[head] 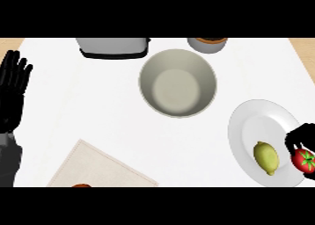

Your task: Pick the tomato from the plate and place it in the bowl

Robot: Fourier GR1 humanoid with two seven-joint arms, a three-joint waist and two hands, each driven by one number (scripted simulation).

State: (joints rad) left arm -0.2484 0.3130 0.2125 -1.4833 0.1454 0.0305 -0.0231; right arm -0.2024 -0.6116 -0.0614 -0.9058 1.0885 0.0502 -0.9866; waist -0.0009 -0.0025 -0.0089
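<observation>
Curling round the tomato (307, 160) at the lower right of the frame, the right robot hand (307, 135) has its dark fingers wrapped over the fruit's top and underside, so the red skin and green stalk show between them. The tomato sits at the right rim of the white plate (251, 118), just beside a yellow lemon (266, 157) that lies on the plate's lower half (the two look slightly apart). The grey bowl (178, 82) stands in the upper middle of the white desk (89, 110), up and left of the plate and holding nothing. At the left edge the left robot hand (7, 94) rests open with straight fingers pointing up. A beige cloth (95, 169) lies at the lower left, and a toaster (112, 47) sits along the top edge
</observation>
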